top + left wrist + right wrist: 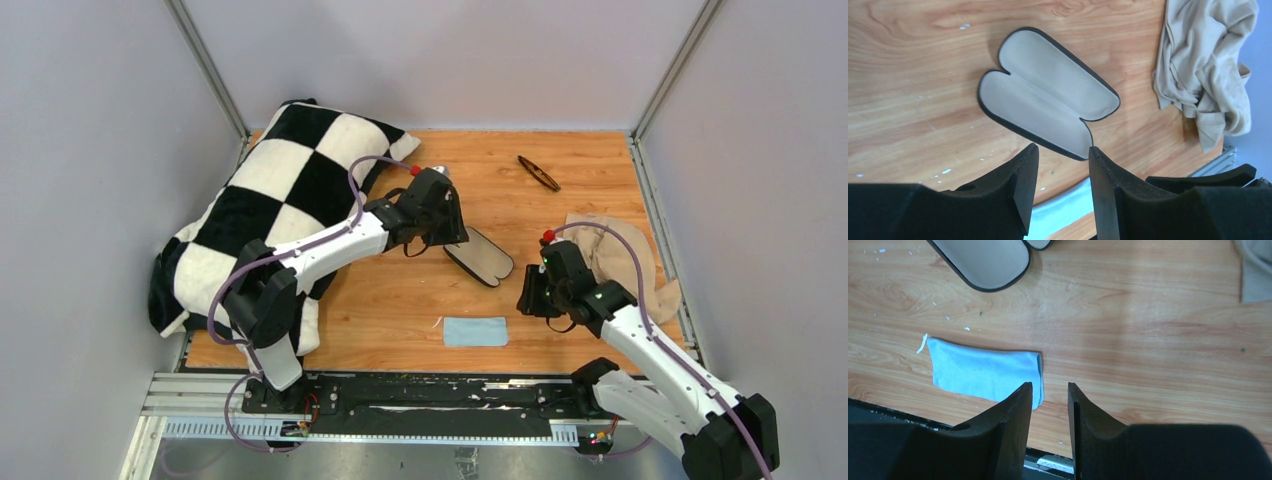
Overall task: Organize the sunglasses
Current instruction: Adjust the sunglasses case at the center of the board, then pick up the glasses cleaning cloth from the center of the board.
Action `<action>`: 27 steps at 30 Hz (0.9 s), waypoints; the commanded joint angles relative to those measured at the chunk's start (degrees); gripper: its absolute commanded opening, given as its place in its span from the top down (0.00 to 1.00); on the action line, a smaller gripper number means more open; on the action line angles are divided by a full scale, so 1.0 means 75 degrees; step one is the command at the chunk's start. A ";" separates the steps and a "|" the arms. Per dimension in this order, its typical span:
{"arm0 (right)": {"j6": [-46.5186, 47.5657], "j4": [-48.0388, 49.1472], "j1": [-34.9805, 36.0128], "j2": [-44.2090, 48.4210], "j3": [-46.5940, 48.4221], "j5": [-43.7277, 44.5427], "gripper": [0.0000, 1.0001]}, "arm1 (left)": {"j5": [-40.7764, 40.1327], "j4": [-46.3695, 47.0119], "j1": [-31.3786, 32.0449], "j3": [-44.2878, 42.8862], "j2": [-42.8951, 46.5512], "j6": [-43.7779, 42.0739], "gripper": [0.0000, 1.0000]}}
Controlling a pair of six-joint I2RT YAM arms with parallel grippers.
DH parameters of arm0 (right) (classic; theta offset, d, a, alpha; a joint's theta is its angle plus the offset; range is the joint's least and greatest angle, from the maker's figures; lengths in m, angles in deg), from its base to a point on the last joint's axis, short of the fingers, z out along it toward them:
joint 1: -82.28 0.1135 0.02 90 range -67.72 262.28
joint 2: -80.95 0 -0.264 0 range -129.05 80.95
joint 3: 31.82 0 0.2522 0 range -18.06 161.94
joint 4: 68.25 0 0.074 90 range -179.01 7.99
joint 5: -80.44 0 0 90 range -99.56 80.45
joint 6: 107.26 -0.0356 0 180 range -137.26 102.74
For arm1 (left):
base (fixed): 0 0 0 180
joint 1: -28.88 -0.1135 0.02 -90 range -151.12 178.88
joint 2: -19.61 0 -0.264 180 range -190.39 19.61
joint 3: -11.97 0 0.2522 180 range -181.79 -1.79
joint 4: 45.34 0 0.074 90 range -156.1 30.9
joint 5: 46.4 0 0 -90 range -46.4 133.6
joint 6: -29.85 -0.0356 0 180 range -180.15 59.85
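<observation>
The folded sunglasses (538, 172) lie on the wooden table at the back right, far from both grippers. The black case (479, 256) lies open in the middle, beige lining up; it also shows in the left wrist view (1048, 93) and partly in the right wrist view (983, 262). The light blue cloth (475, 331) lies flat near the front edge and shows in the right wrist view (985, 371). My left gripper (450, 238) is open and empty just left of the case (1062, 155). My right gripper (532, 298) is open and empty, right of the cloth (1049, 392).
A black-and-white checkered pillow (270, 200) covers the left side of the table. A crumpled beige cloth (620, 255) lies at the right under the right arm; it shows in the left wrist view (1208, 65). A metal rail (400, 400) runs along the front edge.
</observation>
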State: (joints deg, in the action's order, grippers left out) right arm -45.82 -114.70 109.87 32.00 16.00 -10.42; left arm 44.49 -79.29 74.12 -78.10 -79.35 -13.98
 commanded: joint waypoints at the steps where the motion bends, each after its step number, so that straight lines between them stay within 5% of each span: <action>1: -0.0107 -0.0167 -0.0117 -0.0132 -0.0354 -0.0837 0.62 | -0.0100 -0.0564 -0.0081 0.0021 0.0060 -0.0596 0.53; 13: -0.0374 0.0972 0.0056 -0.1315 -0.0987 -0.1867 0.62 | 0.0250 0.1398 0.0919 0.4013 0.1960 0.1049 0.50; 27: -0.0466 0.1682 0.0208 -0.2266 -0.1109 -0.1829 0.67 | 0.0248 0.2204 0.1481 0.4788 0.1690 0.2094 0.50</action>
State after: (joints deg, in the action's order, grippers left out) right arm -48.66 -102.50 110.49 16.15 9.29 -24.54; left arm 46.33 -65.98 83.45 -43.05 -65.58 -1.34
